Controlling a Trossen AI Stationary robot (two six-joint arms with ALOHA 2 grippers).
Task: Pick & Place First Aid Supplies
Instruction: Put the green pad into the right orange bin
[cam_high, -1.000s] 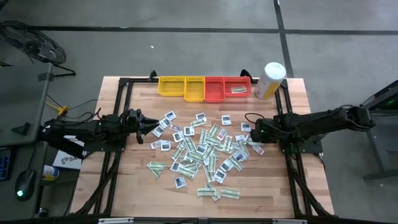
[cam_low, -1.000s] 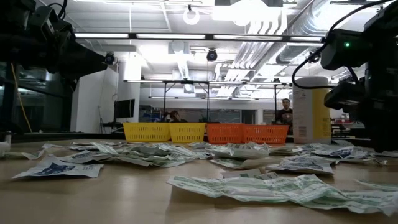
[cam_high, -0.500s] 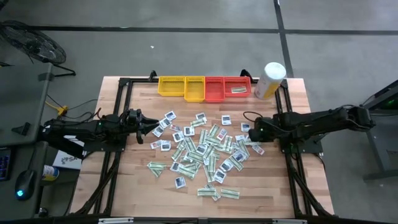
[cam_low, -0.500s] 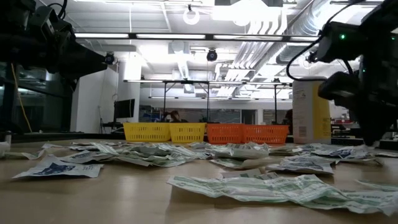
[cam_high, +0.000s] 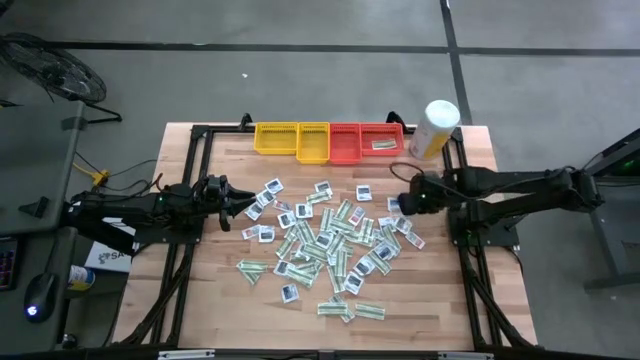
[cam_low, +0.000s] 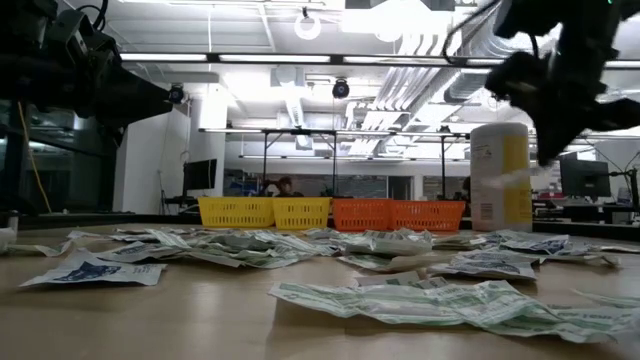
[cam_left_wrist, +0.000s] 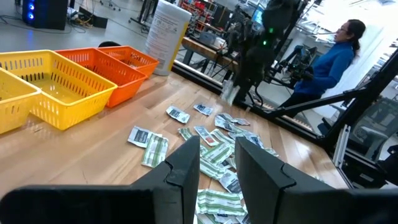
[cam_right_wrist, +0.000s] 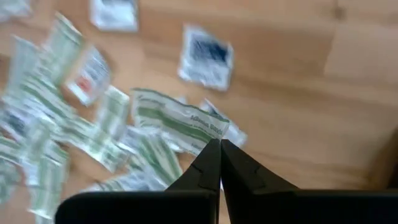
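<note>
The first aid supplies (cam_high: 325, 240) lie as a loose heap of white-and-green strips and small white squares on the wooden table's middle. My right gripper (cam_high: 412, 196) hangs above the heap's right edge, pointing steeply down, shut on one white-and-green strip (cam_right_wrist: 177, 119). In the left wrist view that strip (cam_left_wrist: 229, 93) dangles under the right gripper, off the table. My left gripper (cam_high: 244, 205) waits level at the heap's left edge, its fingers (cam_left_wrist: 186, 163) apart with nothing between them. My right gripper pinches the strip's one end (cam_right_wrist: 211, 133) between its two fingertips. The fingers come from above, slanting down. The strip stretches out beyond the fingertips, lifted clear of the other packets and the table.
Two yellow trays (cam_high: 290, 140) and two red trays (cam_high: 365, 140) stand in a row at the far edge; one packet (cam_high: 383, 145) lies in the right red tray. A tall white-and-yellow canister (cam_high: 435, 128) stands beside them. A person (cam_left_wrist: 329, 59) sits beyond the table.
My right gripper has risen from the heap's right edge and gone a little toward the far edge, tipping less steeply. The white-and-green strip has come up with it, off the table. The other packets have stayed put.
</note>
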